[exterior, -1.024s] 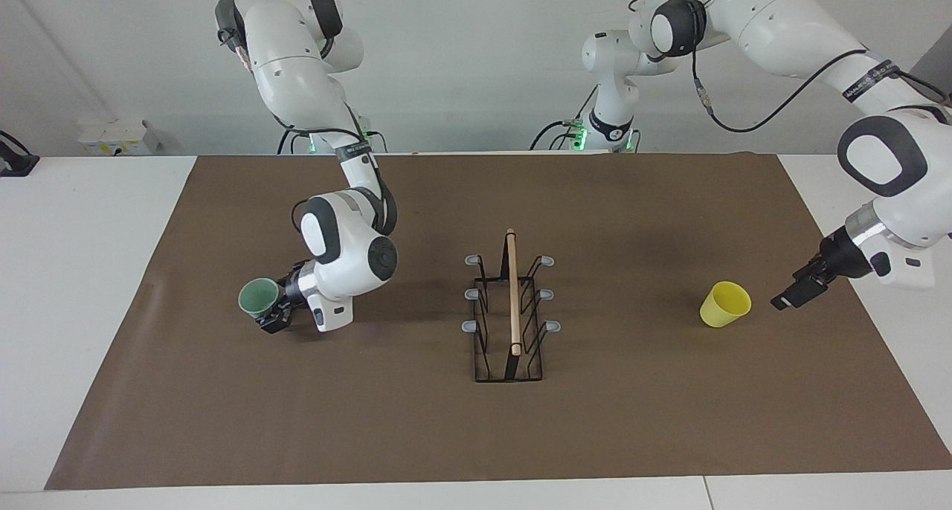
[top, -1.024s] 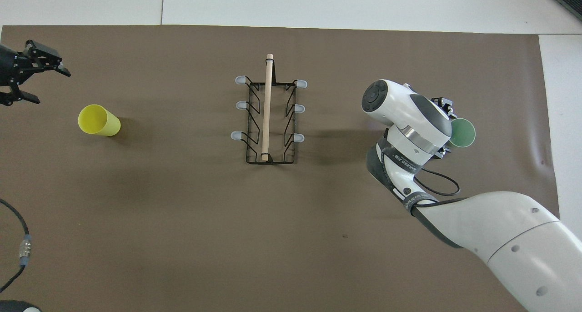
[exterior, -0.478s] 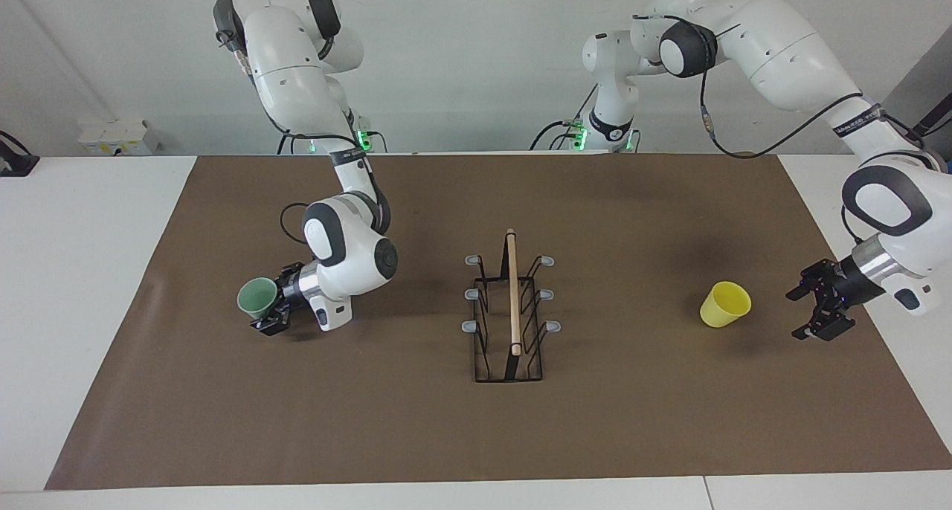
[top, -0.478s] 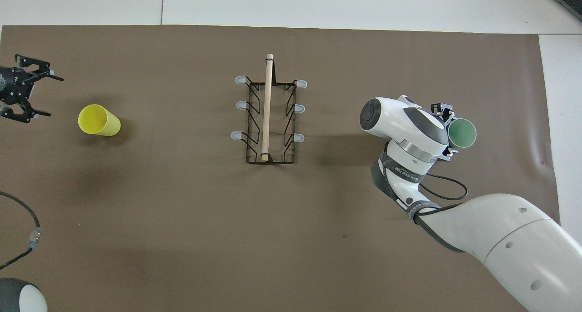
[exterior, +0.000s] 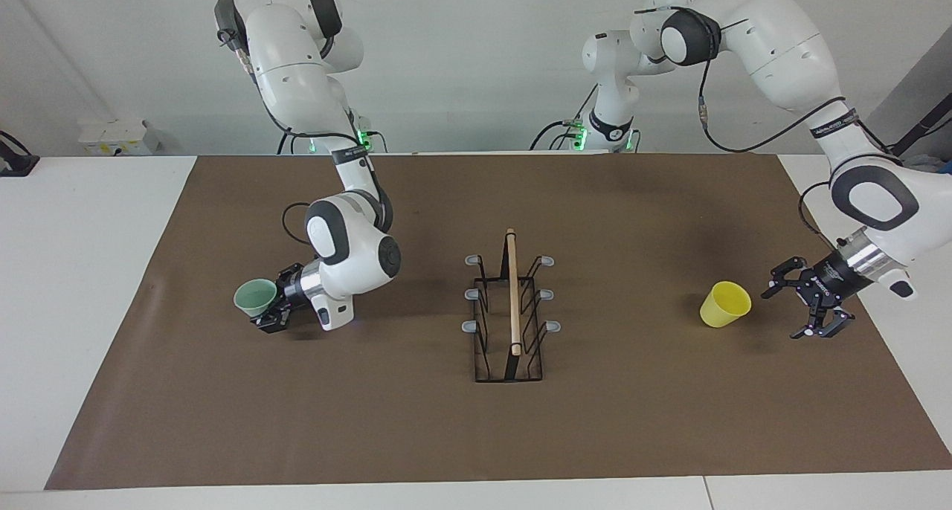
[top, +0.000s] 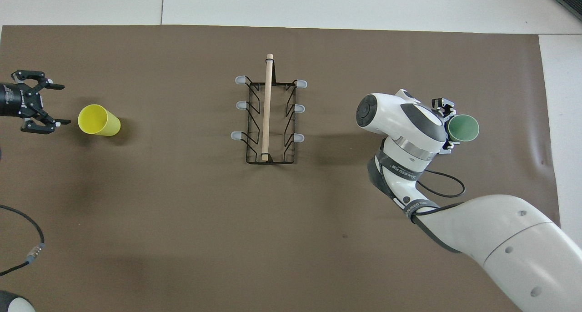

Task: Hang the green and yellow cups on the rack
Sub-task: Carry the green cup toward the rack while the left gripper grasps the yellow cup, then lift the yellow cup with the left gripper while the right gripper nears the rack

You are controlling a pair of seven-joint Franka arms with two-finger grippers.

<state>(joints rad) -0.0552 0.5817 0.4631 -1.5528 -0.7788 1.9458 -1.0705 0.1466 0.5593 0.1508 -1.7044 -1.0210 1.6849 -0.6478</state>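
Observation:
The pale green cup (exterior: pixel 254 297) (top: pixel 463 128) is mouth up in my right gripper (exterior: pixel 274 300) (top: pixel 448 128), which is shut on it low over the mat toward the right arm's end. The yellow cup (exterior: pixel 724 304) (top: pixel 97 120) stands mouth up on the mat toward the left arm's end. My left gripper (exterior: pixel 782 314) (top: pixel 63 103) is open, low beside the yellow cup and a short gap from it. The black wire rack (exterior: pixel 512 309) (top: pixel 268 116) with a wooden rod stands mid-table, with all its prongs bare.
A brown mat (exterior: pixel 632 421) (top: pixel 182 212) covers most of the white table. A black cable (top: pixel 27 239) hangs near the left arm's side.
My left gripper has swung in and down toward the yellow cup, now open beside it. My right gripper has shifted slightly with the green cup in it.

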